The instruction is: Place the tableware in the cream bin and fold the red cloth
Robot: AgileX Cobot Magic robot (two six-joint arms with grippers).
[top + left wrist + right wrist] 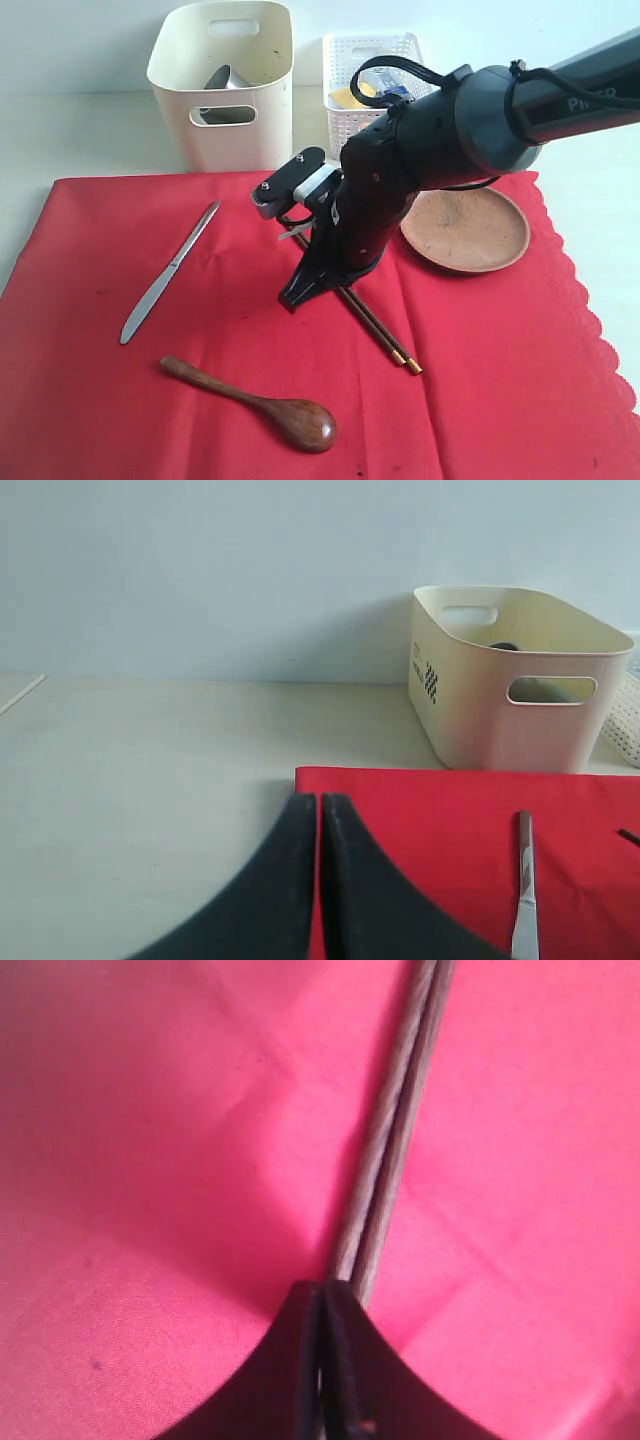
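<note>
Pale tabletop (60, 130) against a white wall, spread with red cloth (80, 400). Left pincer (319, 810) pressed closed, empty, at the cloth's corner. Knife (170, 272) on the cloth, slanted, handle toward cream bin (222, 150). Right pincer (292, 297) closed beside chopsticks (378, 328), gold tips near-right; far ends hidden, grip unclear.

Black arm (480, 110), looped cables (400, 70), black pincer (292, 297)
</note>
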